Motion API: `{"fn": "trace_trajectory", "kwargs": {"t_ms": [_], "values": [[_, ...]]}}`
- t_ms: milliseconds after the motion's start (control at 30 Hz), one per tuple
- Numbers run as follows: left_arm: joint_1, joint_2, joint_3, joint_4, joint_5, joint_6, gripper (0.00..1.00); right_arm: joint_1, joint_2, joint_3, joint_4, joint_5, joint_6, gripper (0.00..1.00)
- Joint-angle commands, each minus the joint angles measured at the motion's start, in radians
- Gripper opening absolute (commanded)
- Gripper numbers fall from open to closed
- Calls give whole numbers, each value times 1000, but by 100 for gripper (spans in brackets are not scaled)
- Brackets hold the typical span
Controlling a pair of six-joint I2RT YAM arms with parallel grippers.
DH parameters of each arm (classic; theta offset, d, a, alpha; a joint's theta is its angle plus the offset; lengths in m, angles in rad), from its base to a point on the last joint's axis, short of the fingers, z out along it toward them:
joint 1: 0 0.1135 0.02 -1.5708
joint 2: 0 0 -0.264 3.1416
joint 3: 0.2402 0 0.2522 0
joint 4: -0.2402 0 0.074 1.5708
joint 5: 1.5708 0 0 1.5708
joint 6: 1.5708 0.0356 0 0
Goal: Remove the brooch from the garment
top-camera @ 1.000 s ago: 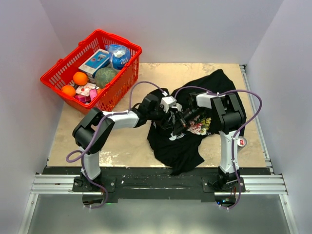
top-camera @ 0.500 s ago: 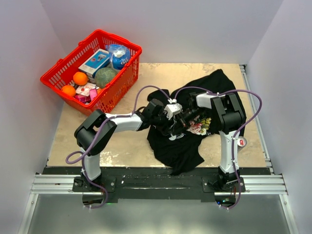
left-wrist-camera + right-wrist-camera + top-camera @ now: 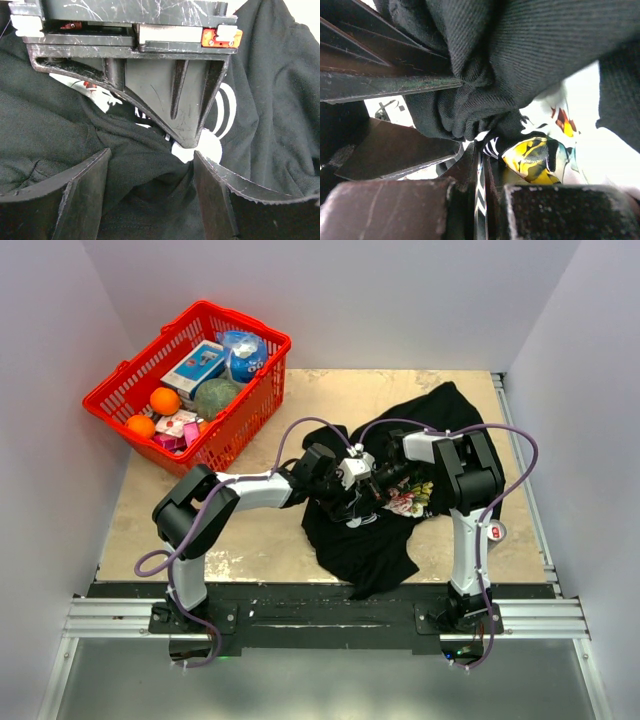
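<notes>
Shirt (image 3: 385, 540) — black, floral print (image 3: 408, 502), crumpled on the right half of the table (image 3: 250, 540); brooch not made out among the folds. Right gripper (image 3: 192, 144) pinched shut on a bunched fold beside the print. Left gripper (image 3: 150, 185) just left of it — fingers (image 3: 85, 195) spread wide astride a raised fold, holding nothing.

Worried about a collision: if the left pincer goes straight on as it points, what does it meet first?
Probably a raised fold of the black T-shirt, just ahead of the left pincer; the shut right pincer sits close behind. Depth unclear.
</notes>
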Motion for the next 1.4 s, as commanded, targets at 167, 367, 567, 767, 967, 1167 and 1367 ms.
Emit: {"fn": "trace_trajectory", "kwargs": {"t_ms": [167, 367, 567, 767, 967, 1167, 1367], "values": [[-7, 5, -4, -44, 3, 33, 70, 4, 36, -42, 231, 252, -27, 0], [-20, 6, -20, -33, 11, 42, 70, 3, 31, -54, 248, 258, -13, 0], [-24, 9, -11, -44, 33, 14, 71, 3, 30, -57, 266, 266, 9, 0], [-49, 11, -38, -19, -34, 8, 71, 4, 39, -56, 272, 267, 15, 0], [-64, 17, -53, -4, -104, 40, 71, 3, 43, -54, 272, 267, 18, 0], [-66, 11, -57, -5, -118, 59, 70, 3, 49, -51, 271, 266, 19, 0], [-26, -32, -44, 19, -37, 33, 72, 3, 56, -48, 268, 264, 19, 0]]}}
